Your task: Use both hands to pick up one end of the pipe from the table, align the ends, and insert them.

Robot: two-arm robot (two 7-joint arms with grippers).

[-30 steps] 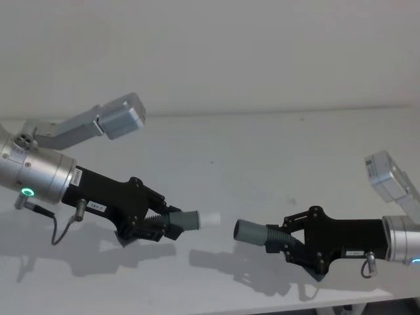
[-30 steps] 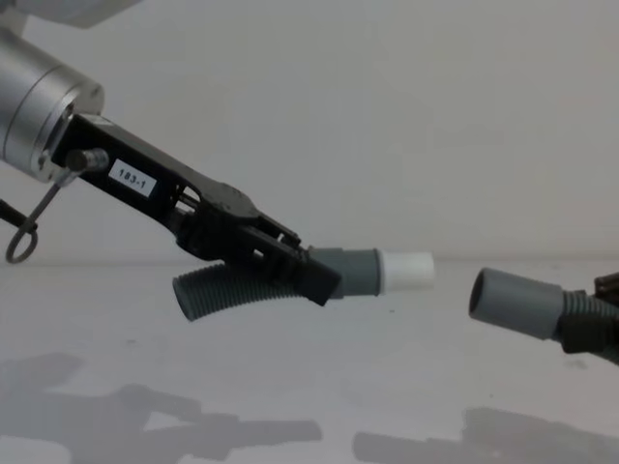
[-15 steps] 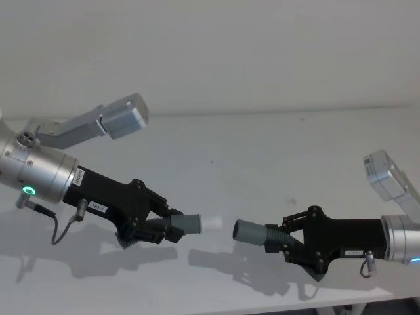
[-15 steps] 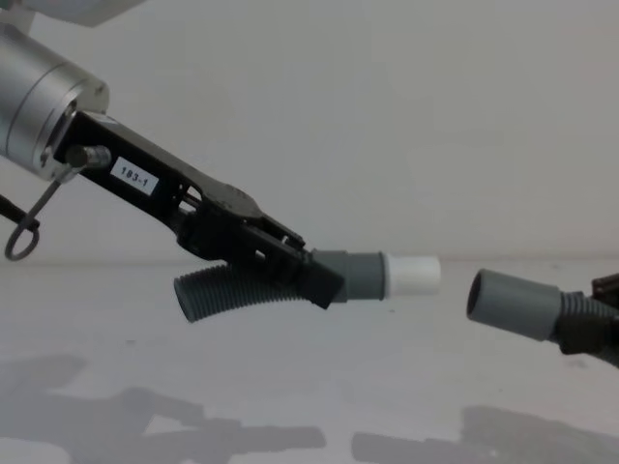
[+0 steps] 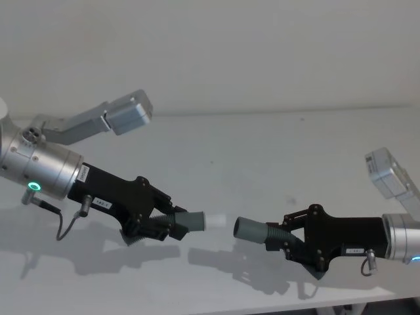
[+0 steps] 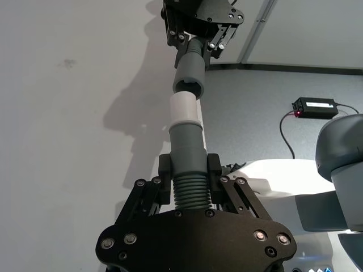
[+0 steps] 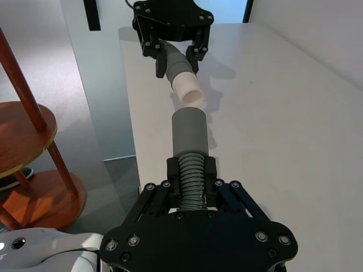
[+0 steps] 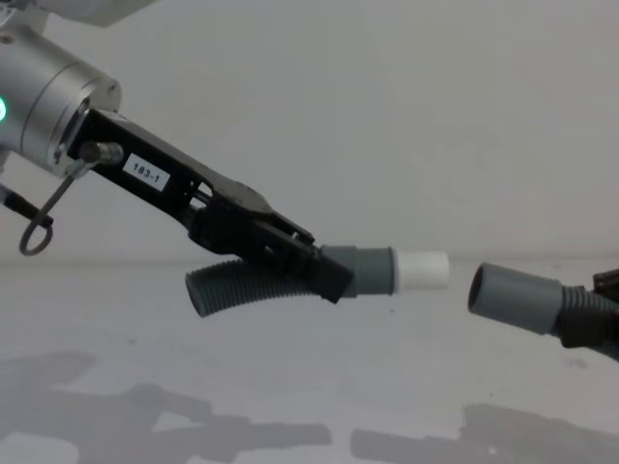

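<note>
Above the table (image 5: 262,144), left hand's (image 5: 172,224) pipe end (image 8: 422,272) faces right hand's (image 5: 283,241), just apart

The table (image 5: 262,157) is a plain white matte surface, and it reaches from the near edge to the pale wall at the far side. On it lie a few tiny dark specks and the soft shadows, near the front.

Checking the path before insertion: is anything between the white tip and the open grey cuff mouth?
Nothing: in the chest view just a bare gap separates the narrow white tip from the wider grey cuff mouth.
</note>
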